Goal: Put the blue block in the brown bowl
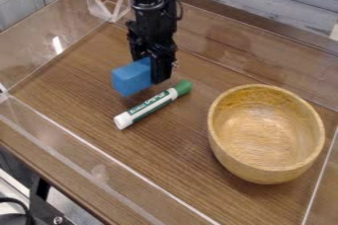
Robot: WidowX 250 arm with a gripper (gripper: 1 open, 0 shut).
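Camera view, single overhead-angled view of the work surface.

1. End effector: I see the black gripper (149, 68) pointing straight down from the arm at the upper centre of the view. Its jaws are pinched on the blue block (132, 76); the block sits against the lower left side of the fingers, with its left and front faces exposed toward the camera.

2. Task object: the blue block is held just clear of the wooden table (79, 81). A dark shadow lies on the table directly beneath it.

3. Target: the brown bowl (267, 131) stands upright at the right of the view, well apart from the block. Its hollow shows only wood grain.

4. Other item: a white marker (150, 106) with a green cap lies flat on the table, just below and to the right of the gripper, running diagonally with the cap end up and to the right. It lies between the block and the bowl, nearer the block. I cannot tell whether the fingertips touch it.

5. Enclosure: a clear plastic wall (66, 22) borders the table on the left and rear.
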